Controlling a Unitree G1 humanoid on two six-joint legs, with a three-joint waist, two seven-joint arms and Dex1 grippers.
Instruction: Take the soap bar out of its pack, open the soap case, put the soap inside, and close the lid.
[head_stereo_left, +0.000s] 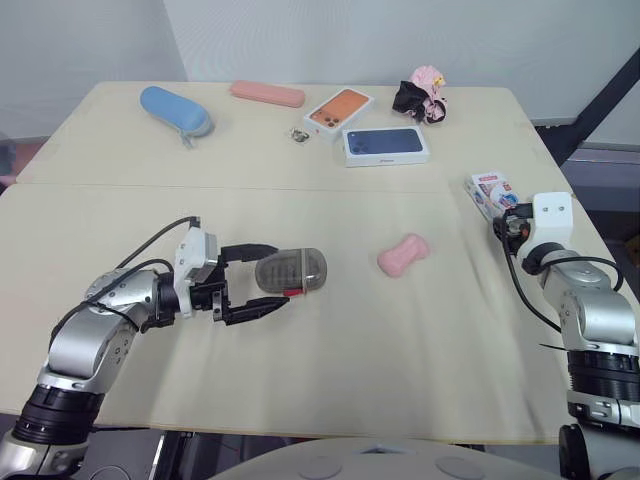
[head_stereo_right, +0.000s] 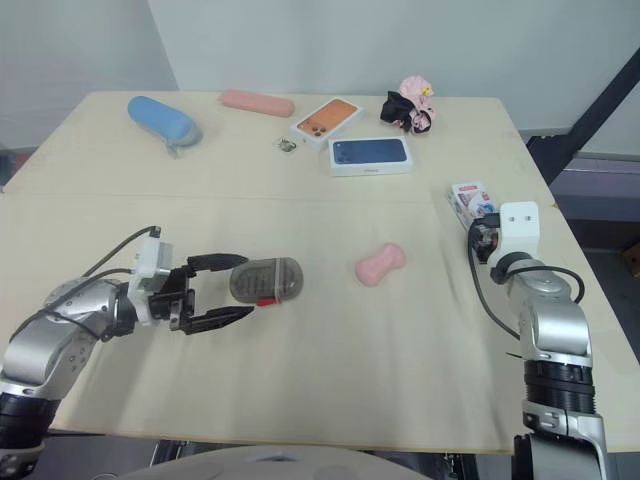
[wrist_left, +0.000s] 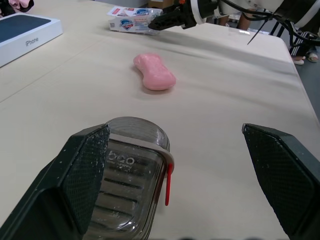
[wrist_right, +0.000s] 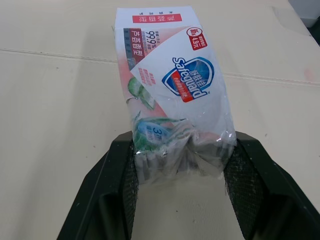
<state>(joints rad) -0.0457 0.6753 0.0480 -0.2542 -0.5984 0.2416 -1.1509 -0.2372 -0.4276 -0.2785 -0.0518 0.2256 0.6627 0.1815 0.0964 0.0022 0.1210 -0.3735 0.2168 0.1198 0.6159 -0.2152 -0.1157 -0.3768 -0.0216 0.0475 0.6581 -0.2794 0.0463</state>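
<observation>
Where the pale beige table (head_stereo_left: 330, 370) runs back to a plain white wall (head_stereo_left: 350, 40), a seam crosses its top from side to side. On the near side of that seam, the pink soap bar (head_stereo_left: 403, 255) lies bare on the table, already out of its pack.

The left gripper (head_stereo_right: 246, 285) has its fingers spread wide on either side of the smoky, clear soap case (head_stereo_left: 291, 270). One finger is close along the case and the other is well apart from it. The case rests on the table with its lid down.

At the table's right edge, the right gripper (wrist_right: 183, 142) has its fingers closed on the crumpled end of the soap pack (wrist_right: 170, 75).

Along the far side lie a blue glasses case (head_stereo_left: 175, 110), a pink case (head_stereo_left: 267, 94), an orange phone box (head_stereo_left: 338, 110), a blue phone box (head_stereo_left: 385, 145) and a pink-and-black toy (head_stereo_left: 420, 95). A dark slanted strut (head_stereo_left: 600, 100) stands beyond the right corner.
</observation>
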